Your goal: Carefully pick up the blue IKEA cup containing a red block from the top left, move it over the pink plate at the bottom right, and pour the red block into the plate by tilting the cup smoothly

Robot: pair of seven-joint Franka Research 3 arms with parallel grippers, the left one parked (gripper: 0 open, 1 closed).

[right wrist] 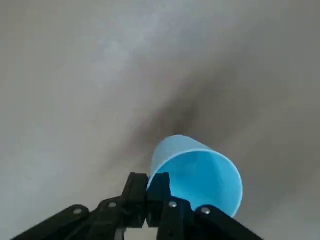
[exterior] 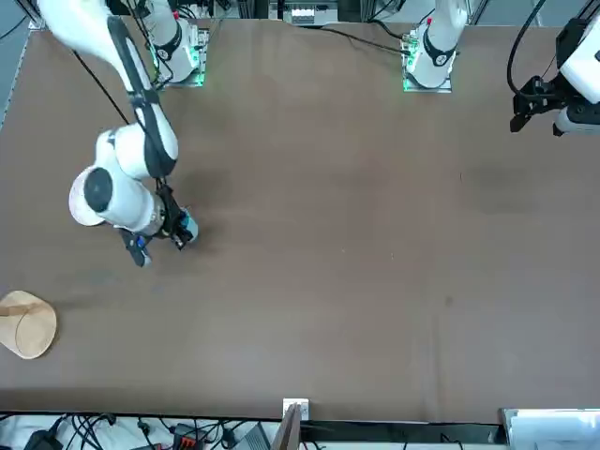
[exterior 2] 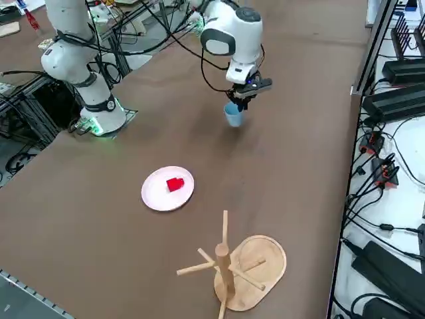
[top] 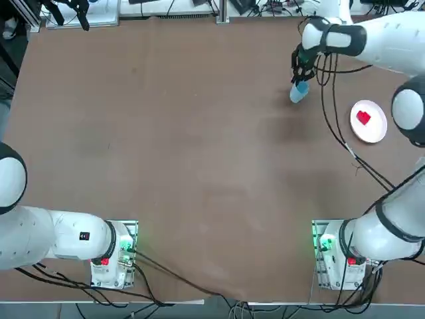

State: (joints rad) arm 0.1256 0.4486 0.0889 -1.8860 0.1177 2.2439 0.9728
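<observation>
Brown table (top: 199,153): open bench under the work. Right arm (top: 392,46) reaches out over it, its wrist well off the surface.

Wooden peg stand (exterior 2: 224,269), with oval base: upright; from the plate it lies toward 5 o'clock in the right side view.

Pink plate (top: 378,131): very pale, flat on the table, near 4 o'clock from the cup as seen overhead, the two well apart.

Right gripper (right wrist: 148,186): fingers closed right down, nothing between them but the thin wall of the cup, pinched at the rim.

Blue cup (right wrist: 172,150): hangs above the table, clear of it, its shadow below. No red in the part of its inside that shows. Exact lean: cannot tell.

Red block (exterior 2: 174,184): on the plate, near its middle.

Judgement: pour looks done, block where the task wants it. What is left is probably the cup. Next move wants it levelled, lowered gently onto bare table away from the plate, then let go. Risk: a tilted base could tip it on release.
</observation>
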